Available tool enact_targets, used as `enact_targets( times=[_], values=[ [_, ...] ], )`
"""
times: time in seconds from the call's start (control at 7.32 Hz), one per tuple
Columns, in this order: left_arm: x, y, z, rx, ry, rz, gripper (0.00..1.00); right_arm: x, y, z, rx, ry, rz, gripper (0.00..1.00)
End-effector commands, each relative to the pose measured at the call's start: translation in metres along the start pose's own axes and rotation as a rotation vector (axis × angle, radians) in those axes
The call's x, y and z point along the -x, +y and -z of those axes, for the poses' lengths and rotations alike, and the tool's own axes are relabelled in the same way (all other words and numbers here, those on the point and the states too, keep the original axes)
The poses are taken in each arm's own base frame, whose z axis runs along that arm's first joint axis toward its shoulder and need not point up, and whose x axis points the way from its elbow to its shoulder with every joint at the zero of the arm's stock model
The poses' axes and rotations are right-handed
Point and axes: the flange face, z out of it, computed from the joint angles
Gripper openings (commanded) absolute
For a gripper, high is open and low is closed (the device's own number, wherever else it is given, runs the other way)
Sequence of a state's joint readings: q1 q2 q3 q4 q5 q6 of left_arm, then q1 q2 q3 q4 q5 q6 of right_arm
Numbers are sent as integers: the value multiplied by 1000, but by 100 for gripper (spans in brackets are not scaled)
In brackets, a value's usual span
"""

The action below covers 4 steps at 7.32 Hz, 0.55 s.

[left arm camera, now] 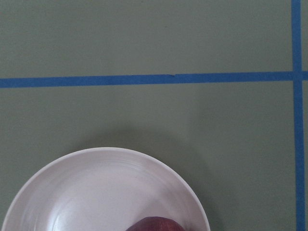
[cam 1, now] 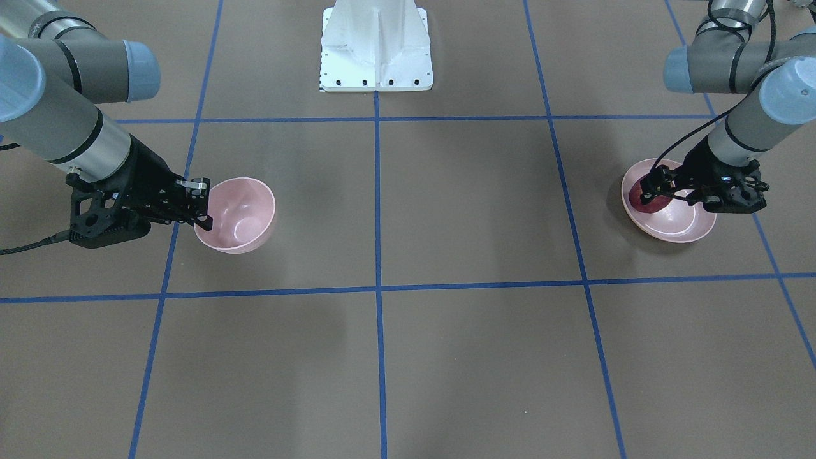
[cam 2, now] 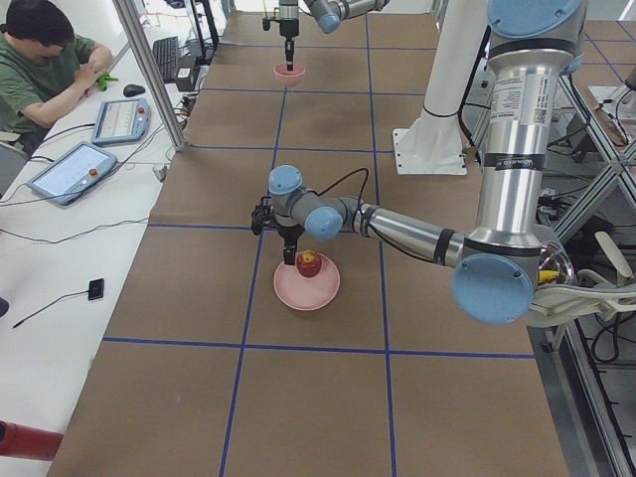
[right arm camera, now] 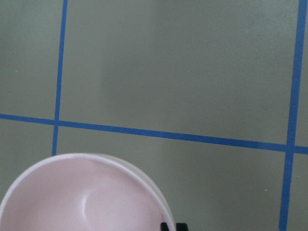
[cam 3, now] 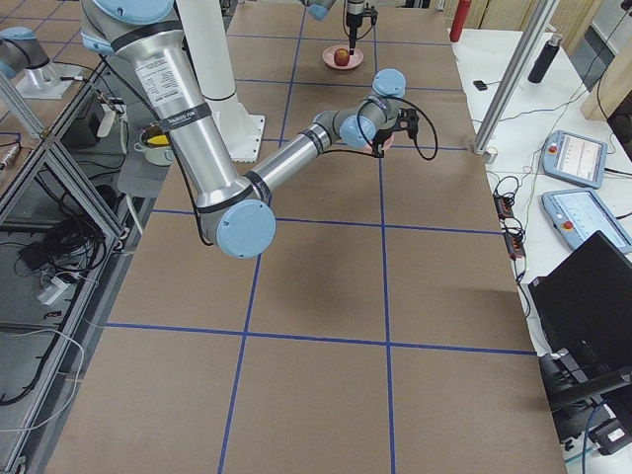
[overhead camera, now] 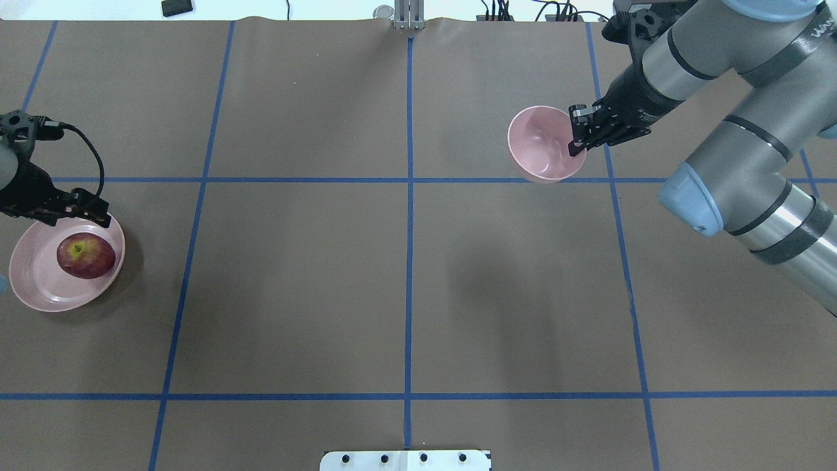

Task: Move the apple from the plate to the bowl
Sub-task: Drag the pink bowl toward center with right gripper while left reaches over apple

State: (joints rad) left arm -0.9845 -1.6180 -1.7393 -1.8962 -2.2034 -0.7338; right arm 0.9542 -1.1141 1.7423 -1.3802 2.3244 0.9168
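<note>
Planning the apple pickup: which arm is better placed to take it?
Left. The left gripper hangs at the rim of the wide shallow pale-pink plate, beside the dark red apple. The right gripper is across the table, jaws closed on the rim of the small deep pink bowl.

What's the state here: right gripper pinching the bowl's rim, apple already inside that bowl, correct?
No. The right gripper does pinch the bowl at its rim, but the apple is not inside it: it sits on the plate. The overhead view shows this.
</note>
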Motion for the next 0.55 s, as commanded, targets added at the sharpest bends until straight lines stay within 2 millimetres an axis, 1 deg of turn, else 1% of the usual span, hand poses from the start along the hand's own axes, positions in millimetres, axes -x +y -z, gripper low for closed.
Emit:
enact_targets(
  times=[0.0,0.14,0.27,0.41],
  values=[
    [-1,7,-11,9,-19,-9,98,14,7,-13,3,7,-13,0],
    [-1,9,-14,14,-22,-11,98,24,9,-17,-4,9,-19,0],
    [-2,12,-19,24,-25,-16,98,31,13,-24,-4,14,-23,0],
    [-7,15,-25,36,-25,-26,98,32,15,-27,-5,19,-20,0]
  ],
)
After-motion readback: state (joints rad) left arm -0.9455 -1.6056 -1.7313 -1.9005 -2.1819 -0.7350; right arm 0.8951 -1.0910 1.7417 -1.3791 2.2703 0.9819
